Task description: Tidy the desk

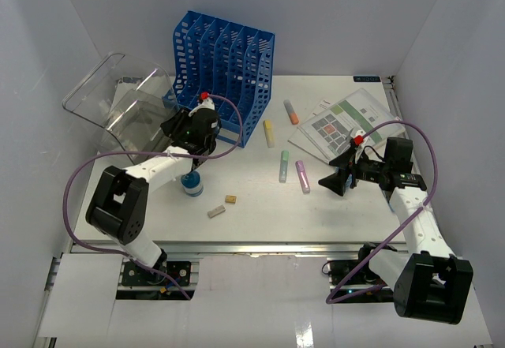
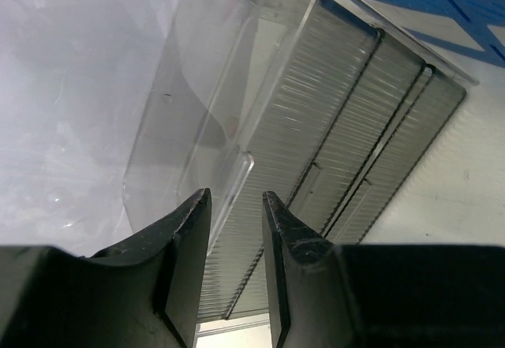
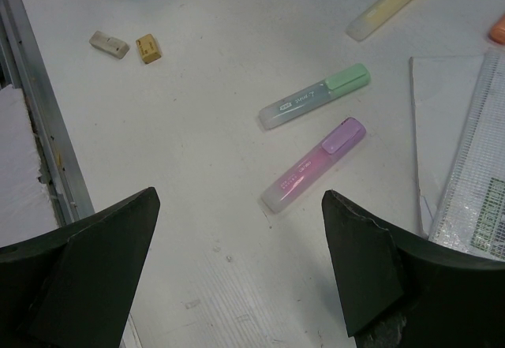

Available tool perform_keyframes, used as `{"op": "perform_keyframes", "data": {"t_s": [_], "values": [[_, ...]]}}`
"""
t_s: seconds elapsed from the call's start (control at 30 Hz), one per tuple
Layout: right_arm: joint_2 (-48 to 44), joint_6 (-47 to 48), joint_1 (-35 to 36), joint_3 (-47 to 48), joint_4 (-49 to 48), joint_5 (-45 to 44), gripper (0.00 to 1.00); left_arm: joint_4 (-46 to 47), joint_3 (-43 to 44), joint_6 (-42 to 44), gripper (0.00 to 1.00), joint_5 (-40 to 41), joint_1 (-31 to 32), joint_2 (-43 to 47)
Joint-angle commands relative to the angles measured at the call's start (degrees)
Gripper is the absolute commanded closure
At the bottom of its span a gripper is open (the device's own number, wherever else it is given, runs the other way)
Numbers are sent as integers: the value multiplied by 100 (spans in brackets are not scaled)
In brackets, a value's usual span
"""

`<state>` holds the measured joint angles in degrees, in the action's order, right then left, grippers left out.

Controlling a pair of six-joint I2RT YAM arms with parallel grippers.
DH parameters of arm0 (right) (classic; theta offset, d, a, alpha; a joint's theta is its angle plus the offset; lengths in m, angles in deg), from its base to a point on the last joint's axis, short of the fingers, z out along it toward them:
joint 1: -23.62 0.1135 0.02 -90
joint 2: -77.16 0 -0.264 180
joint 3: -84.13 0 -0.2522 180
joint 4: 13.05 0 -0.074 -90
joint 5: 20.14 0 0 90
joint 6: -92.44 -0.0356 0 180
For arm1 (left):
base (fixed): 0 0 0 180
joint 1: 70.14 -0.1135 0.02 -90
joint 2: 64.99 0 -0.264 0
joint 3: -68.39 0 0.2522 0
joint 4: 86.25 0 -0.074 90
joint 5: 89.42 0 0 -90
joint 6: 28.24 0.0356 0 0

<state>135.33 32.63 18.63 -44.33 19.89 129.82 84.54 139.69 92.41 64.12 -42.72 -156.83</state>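
Observation:
The white desk (image 1: 260,214) holds scattered items. A clear plastic tray (image 1: 118,103) is tilted up at the back left, its far end raised towards the wall. My left gripper (image 1: 177,129) is at its near right edge. In the left wrist view the tray (image 2: 260,87) fills the frame and its thin edge runs down between the left gripper's (image 2: 237,194) narrowly spaced jaws. My right gripper (image 1: 330,184) is wide open and empty above the desk. In the right wrist view the right gripper (image 3: 241,194) hovers just short of a purple highlighter (image 3: 314,164).
A blue file rack (image 1: 225,72) stands at the back. Green (image 1: 283,166), yellow (image 1: 268,133) and orange (image 1: 291,111) highlighters lie mid-desk. A printed sheet (image 1: 343,123) lies at the right. A blue bottle (image 1: 191,182) and two erasers (image 1: 216,211) (image 1: 231,199) sit front left, by the metal rail (image 3: 39,127).

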Motion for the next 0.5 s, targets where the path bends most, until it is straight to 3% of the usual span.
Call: {"op": "perform_keyframes", "data": {"t_s": [0.0, 0.47], "values": [[-34, -5, -2, 36, -125, 81, 10, -47, 118, -106, 57, 49, -61, -19], [-156, -5, -2, 45, -90, 138, 10, 450, -147, 82, 58, 71, -376, -150]]}}
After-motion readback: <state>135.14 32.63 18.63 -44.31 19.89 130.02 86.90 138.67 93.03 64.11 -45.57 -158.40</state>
